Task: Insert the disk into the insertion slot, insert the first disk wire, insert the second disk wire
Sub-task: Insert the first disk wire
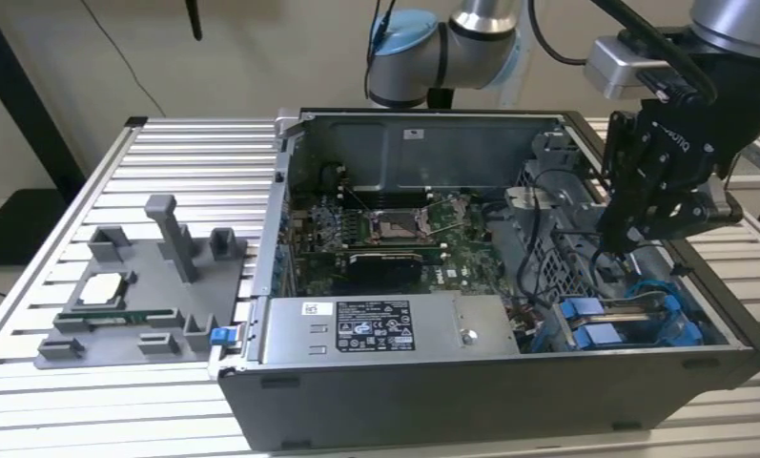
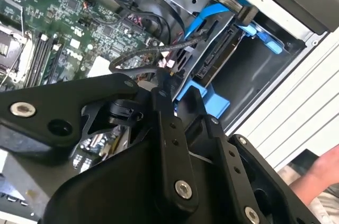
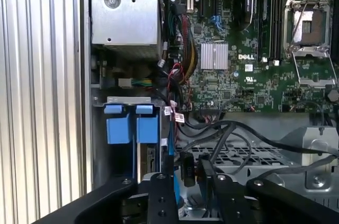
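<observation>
Fingers of the gripper (image 3: pixel 183 175) are open around a black plug (image 3: pixel 186 170), low beside the slot (image 2: pixel 254 75), probably so its wire can reach the disk (image 2: pixel 214 60). That disk sits in the slot: grey, edge-on, connector end exposed, framed by blue plastic.

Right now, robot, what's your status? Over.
Tool at the slot, inside the case. Disk sits in the slot. Black wires loop close by the tool.
</observation>
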You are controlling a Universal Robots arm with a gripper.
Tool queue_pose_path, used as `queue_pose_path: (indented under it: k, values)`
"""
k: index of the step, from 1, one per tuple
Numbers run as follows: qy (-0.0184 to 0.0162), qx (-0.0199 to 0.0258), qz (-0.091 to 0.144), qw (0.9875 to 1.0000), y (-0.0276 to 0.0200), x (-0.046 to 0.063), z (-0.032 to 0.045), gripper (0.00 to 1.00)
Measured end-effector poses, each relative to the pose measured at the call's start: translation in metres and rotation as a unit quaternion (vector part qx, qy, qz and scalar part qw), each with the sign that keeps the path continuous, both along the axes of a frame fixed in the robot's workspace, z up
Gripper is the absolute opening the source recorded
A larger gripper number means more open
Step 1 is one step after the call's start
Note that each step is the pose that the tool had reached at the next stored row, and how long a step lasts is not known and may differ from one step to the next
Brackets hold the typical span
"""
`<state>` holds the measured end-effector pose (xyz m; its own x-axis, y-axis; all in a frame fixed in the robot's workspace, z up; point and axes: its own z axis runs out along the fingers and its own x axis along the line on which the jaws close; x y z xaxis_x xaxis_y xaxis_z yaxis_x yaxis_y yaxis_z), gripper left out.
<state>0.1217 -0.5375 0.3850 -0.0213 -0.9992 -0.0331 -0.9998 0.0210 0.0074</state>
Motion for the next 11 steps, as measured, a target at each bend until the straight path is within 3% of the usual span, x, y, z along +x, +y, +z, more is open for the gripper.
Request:
queue_pose_path:
  k: [2,3,11]
  values:
    - [-0.0002,0.0008,0.0,1.0,0.0,0.0,-0.0006,1.0]
    - [-0.0003,0.0015,0.0,1.0,0.0,0.0,-0.0008,0.0]
    - [-0.0003,0.0026,-0.001,1.0,0.0001,0.0,-0.001,0.0]
